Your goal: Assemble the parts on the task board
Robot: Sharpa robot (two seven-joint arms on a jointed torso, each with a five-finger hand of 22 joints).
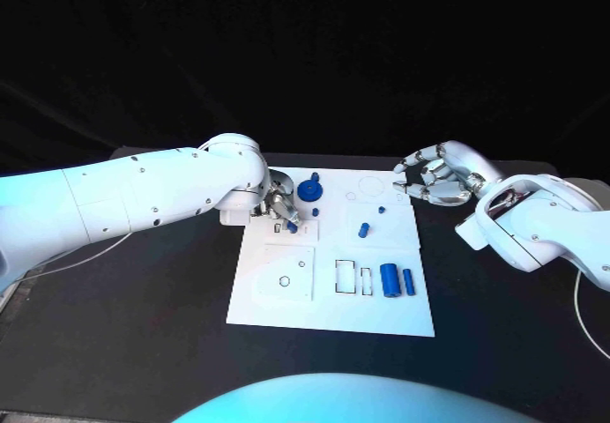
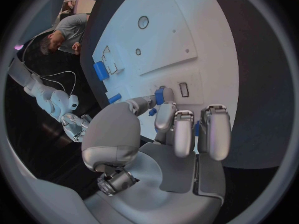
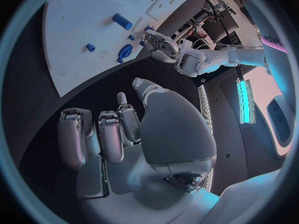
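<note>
The white task board (image 1: 331, 304) lies mid-table. My left hand (image 1: 279, 204) hovers over its far left part and pinches a small blue part (image 2: 160, 95) between thumb and a finger, close above the board (image 2: 181, 40). Beside it stands a blue gear-like part (image 1: 313, 189). Small blue pieces (image 1: 364, 230) lie mid-board, and two blue cylinders (image 1: 389, 280) lie near the right edge. My right hand (image 1: 439, 176) hangs at the board's far right corner with fingers curled in and nothing in them (image 3: 106, 134). The right wrist view shows the board (image 3: 74, 20) and the gear (image 3: 125, 51).
Outlined recesses (image 1: 345, 275) mark the board's near half, and a small ring outline (image 1: 287, 282) sits on the left panel. Black table (image 1: 127, 335) surrounds the board. A white cable (image 1: 77, 257) runs along the left side.
</note>
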